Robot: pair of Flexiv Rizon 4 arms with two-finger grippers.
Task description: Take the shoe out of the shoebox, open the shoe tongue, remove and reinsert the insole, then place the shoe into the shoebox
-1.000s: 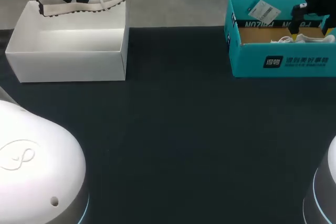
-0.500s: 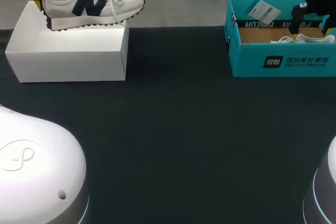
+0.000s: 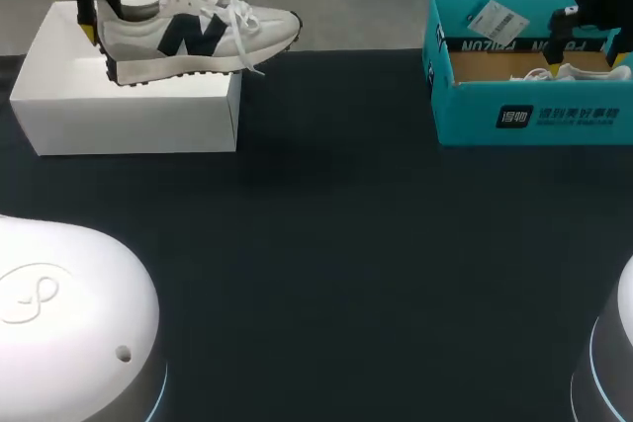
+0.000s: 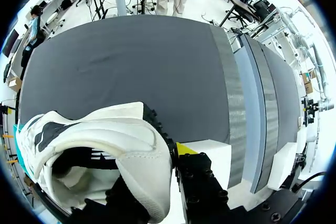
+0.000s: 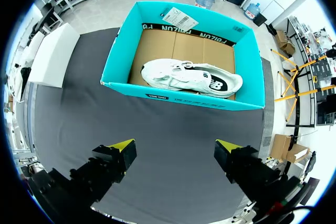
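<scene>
The left gripper [image 3: 97, 19] pinches the shoe [image 3: 198, 35] by its heel above the white box [image 3: 129, 106], toe pointing straight away from it. The right gripper [image 5: 176, 150] hangs open, farther off, over the teal shoebox [image 5: 178, 98].

The left tool [image 3: 99, 25] hangs fingers-down, clamped on the heel of the shoe [image 3: 198, 37], with one yellow tip showing just outside the heel. The right tool [image 5: 174, 148] points downward, its fingers [image 5: 122, 146] spread wide apart. The white housings of the left arm [image 3: 69, 313] and the right arm [image 3: 613, 363] bulk well in front of the tools.
</scene>
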